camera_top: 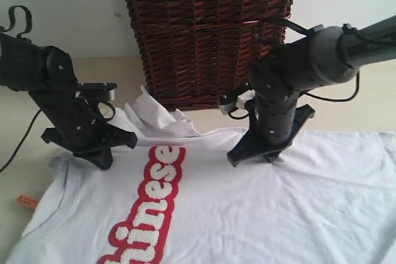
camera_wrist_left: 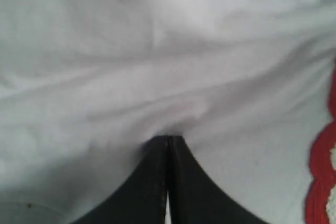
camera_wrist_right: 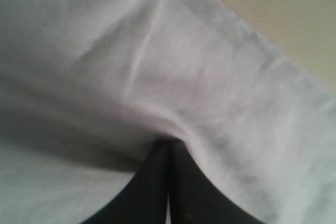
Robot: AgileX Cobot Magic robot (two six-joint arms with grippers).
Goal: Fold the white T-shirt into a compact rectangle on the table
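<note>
White T-shirt (camera_top: 278, 208) is lying on the table (camera_top: 18, 153), mostly flat, print side up. It spreads from under both sets of jaws towards the camera and out past the right gripper.

Left gripper (camera_wrist_left: 167, 139): jaws pressed together, no gap I can see. Cloth puckers right into the tips and creases fan out from there, so I read it as pinching a small fold of the shirt. The red-outlined "Chinese" lettering (camera_top: 154, 196) sits just beside these jaws, on the side facing the other gripper.

Right gripper (camera_wrist_right: 168, 142): same story. Jaws are together, a ridge of fabric runs into the tips, and it is pinching the shirt close to its edge. Bare table shows just beyond that edge.

Between the two grippers, on the far side, a bit of the shirt is bunched up (camera_top: 154, 115) and standing off the table.

Orange tag (camera_top: 26, 201) is on the outer side of the left jaws, well apart from them, at the shirt's edge.

Dark wicker basket (camera_top: 204, 29) stands behind both grippers, roughly between them, touching neither.
</note>
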